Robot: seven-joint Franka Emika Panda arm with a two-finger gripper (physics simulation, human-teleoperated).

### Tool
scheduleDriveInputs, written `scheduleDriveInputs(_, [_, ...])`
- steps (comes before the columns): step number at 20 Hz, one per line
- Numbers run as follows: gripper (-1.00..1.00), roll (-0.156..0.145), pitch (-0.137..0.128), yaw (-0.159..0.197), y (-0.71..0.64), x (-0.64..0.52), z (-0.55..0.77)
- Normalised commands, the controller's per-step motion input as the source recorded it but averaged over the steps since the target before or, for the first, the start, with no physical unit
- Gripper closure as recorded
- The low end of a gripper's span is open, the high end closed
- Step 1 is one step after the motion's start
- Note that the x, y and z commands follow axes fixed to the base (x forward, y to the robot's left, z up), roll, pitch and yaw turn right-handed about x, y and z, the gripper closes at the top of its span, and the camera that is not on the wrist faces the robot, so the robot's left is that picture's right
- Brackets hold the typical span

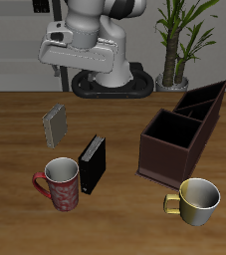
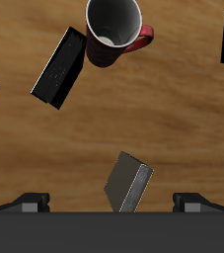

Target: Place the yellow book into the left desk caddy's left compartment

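The yellow book [image 1: 55,126] stands on the wood-grain table [image 1: 15,214], a small thin slab with a dull grey-tan cover and a slightly tilted stance. It lies back from the table's front edge, apart from the other items, and nothing touches it. In the wrist view the same book [image 2: 129,182] shows as a narrow grey block with one lighter face and a darker edge, set between the two dark fingertips [image 2: 29,202] of the gripper [image 2: 112,204] but clearly below them on the table. The jaws stand wide apart and hold nothing.

Nearer the front edge stands a red mug [image 1: 61,183] with a patterned glossy wall, a pale rim and a pale inside; its handle points away from the black book [image 1: 93,164], which stands upright just beside it, a flat black slab with a thin white page edge. In the wrist view the mug [image 2: 113,32] shows its round pale mouth and the black book [image 2: 58,67] its matte cover.

The left desk caddy [image 1: 182,134] is a long dark brown open box with thin walls and inner dividers, set at an angle, well apart from the yellow book. Before it, near the front edge, sits a cream-yellow mug [image 1: 196,201] with a smooth glazed wall. Behind the table stands a potted plant [image 1: 176,40] beside the white robot arm [image 1: 90,35].
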Motion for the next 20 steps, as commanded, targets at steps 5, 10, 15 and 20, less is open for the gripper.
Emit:
scheduleDriveInputs(5, [-1.00,-0.038,-0.017,-0.029,-0.48,-0.37,-0.15])
scheduleDriveInputs(10, [-1.00,-0.059,-0.009,-0.038,-0.37,-0.24,-0.12])
scheduleDriveInputs(15, [-1.00,-0.041,-0.003,-0.046,-0.18,-0.09,-0.23])
scheduleDriveInputs(20, [-1.00,0.010,0.012,0.000,0.00,0.02,-0.25])
